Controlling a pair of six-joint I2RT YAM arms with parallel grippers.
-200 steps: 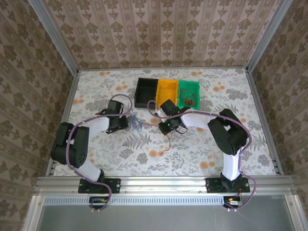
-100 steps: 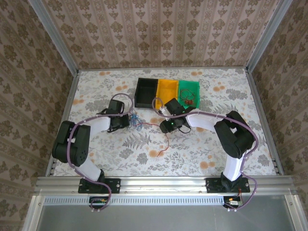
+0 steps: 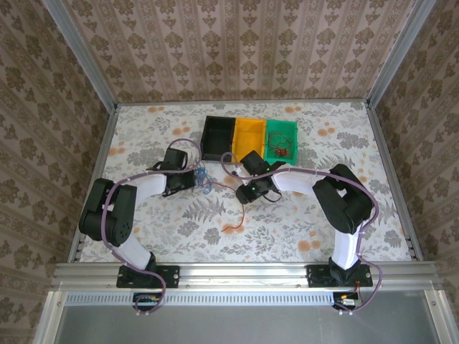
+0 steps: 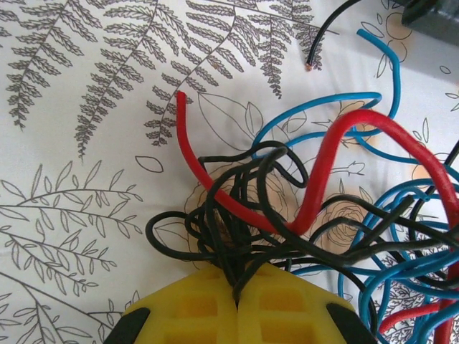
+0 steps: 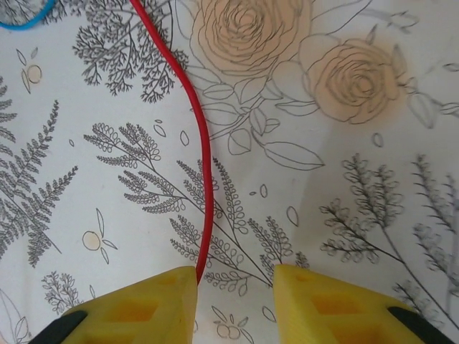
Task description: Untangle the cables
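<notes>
Letting go: right gripper (image 5: 235, 276) jaws now parted, red cable (image 5: 203, 179) loose betw. them; left gripper (image 4: 237, 294) clamps dark wires (image 4: 215, 240) of tangle (image 4: 308, 215) at left. One strand prob. freed.

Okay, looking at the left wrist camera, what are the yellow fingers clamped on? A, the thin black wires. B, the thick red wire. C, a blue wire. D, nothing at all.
A: the left end effector has its yellow fingers closed together on the thin black wires of the tangle, while the red wire and the blue wires lie beyond the fingertips.
</notes>
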